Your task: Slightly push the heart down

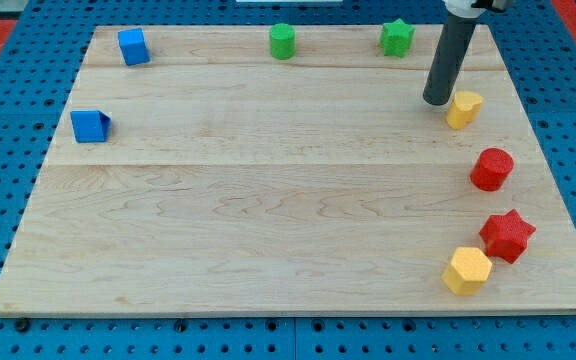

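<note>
Yellow heart (pixel 463 108) just beside my tip (pixel 437 101)

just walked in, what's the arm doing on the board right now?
The arm's rod is working the wooden board, pushing blocks. My tip sits just to the view's left of the yellow heart, close to it or touching; I cannot tell which. Below the heart along the view's right edge sit a red cylinder, a red star and a yellow hexagon. The task is to nudge the heart down slightly.
</note>
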`<state>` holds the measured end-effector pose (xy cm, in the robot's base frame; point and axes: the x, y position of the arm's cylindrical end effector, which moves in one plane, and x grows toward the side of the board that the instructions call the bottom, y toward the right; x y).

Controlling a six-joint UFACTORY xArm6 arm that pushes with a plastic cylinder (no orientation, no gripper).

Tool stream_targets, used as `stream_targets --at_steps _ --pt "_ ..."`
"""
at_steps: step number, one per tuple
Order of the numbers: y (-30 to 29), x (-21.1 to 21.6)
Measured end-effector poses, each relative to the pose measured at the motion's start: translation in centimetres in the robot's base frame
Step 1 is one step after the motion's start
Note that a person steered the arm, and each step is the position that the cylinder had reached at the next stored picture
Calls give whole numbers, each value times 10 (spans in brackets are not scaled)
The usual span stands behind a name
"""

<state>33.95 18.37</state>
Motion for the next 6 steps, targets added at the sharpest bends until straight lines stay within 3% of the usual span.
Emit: stream_targets --at_steps 2,4,6 --pt "0 -4" --pt "45 10" --pt "153 5"
